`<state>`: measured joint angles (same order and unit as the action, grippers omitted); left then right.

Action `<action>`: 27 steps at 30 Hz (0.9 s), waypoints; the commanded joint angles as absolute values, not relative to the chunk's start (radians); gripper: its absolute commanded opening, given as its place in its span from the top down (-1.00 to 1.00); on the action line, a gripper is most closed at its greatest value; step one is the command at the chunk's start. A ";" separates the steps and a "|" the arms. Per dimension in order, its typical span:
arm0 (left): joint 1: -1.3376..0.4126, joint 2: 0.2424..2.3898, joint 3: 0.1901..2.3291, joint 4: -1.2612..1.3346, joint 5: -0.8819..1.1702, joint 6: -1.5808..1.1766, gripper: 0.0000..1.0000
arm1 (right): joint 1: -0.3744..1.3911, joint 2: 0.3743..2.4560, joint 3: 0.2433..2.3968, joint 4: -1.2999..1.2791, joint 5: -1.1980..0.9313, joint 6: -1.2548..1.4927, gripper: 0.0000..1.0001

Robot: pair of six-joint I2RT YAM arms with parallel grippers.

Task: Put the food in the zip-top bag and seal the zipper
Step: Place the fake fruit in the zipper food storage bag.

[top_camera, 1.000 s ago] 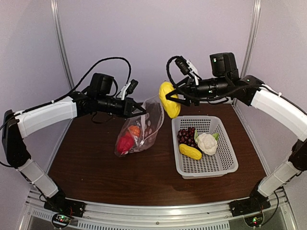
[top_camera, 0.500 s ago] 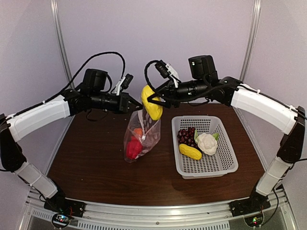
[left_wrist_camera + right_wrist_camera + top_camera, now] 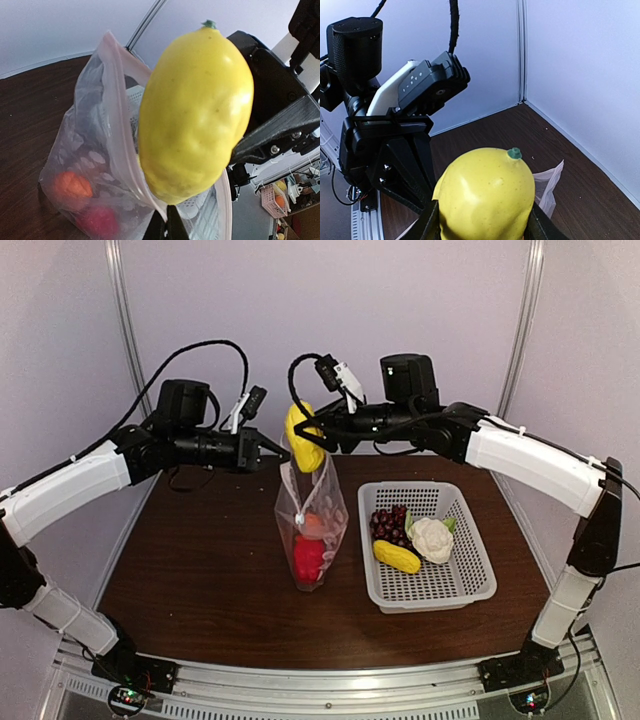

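Note:
The dotted zip-top bag (image 3: 312,520) hangs upright over the table, a red pepper (image 3: 309,558) and an orange fruit (image 3: 313,525) inside. My left gripper (image 3: 283,456) is shut on the bag's mouth edge (image 3: 125,150), holding it up. My right gripper (image 3: 305,440) is shut on a yellow lemon-like fruit (image 3: 303,439), just above the bag's mouth. The fruit fills the left wrist view (image 3: 195,115) and the right wrist view (image 3: 485,195). The zipper strip (image 3: 116,115) runs along the open mouth.
A white perforated basket (image 3: 470,580) sits right of the bag, holding purple grapes (image 3: 389,524), a white cauliflower (image 3: 432,538) and a yellow banana-like piece (image 3: 397,556). Walls stand close behind and at both sides.
Both grippers moved left, and the left one also rose. The bag swung from slanted to hanging upright. The yellow fruit came from beside the bag to just above its mouth.

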<state>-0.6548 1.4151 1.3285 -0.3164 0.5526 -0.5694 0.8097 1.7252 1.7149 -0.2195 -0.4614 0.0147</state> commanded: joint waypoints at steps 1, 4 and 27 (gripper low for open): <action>-0.658 1.380 1.300 -0.305 0.528 -0.574 1.00 | 0.828 1.728 1.703 -0.208 -0.347 0.013 0.16; -0.658 1.372 1.290 -0.305 0.511 -0.573 1.00 | 0.842 1.716 1.680 -0.220 -0.306 -0.049 0.16; -0.658 1.358 1.265 -0.307 0.436 -0.561 1.00 | 0.897 1.614 1.764 -0.397 -0.212 -0.177 -0.59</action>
